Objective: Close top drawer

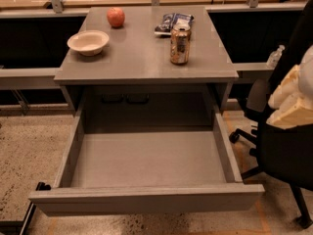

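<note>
The top drawer (pixel 146 199) is a wide matte grey drawer with a plain flat front. It stands pulled far out from under the grey table top (pixel 142 65), toward the camera. Its big rectangular tray (pixel 149 158) is empty. My gripper (pixel 292 102) shows as cream-coloured parts at the right edge of the view. It is to the right of the drawer's right side wall, higher than it, and apart from the drawer. It holds nothing that I can see.
On the table top stand a white bowl (pixel 88 42), a red apple (pixel 116 17), a drink can (pixel 180 44) and a blue snack bag (pixel 174 22). A black office chair (pixel 286 155) stands right of the drawer, below the gripper. A water bottle (pixel 275 57) sits behind it.
</note>
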Available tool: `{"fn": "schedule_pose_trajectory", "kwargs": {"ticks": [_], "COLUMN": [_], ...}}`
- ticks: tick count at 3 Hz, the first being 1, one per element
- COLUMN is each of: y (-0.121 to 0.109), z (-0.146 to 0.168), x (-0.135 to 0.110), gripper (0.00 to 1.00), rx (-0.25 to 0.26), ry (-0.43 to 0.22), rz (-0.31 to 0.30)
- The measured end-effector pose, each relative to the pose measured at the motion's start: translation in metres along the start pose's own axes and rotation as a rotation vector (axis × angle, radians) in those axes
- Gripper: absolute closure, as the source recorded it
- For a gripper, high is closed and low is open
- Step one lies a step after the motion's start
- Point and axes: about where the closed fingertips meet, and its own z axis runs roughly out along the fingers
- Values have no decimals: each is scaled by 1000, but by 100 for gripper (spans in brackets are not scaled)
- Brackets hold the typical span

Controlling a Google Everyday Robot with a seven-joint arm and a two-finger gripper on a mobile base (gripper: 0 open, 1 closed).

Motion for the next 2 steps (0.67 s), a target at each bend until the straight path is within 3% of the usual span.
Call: {"fn": "schedule_pose_trajectory", "kwargs": {"ticks": [1, 2], "y": [6, 6], "z": [8, 8], "x": [4, 4], "gripper": [87, 100], "rx": [-18, -17], "ry": [11, 11], "rz": [3, 2]}}
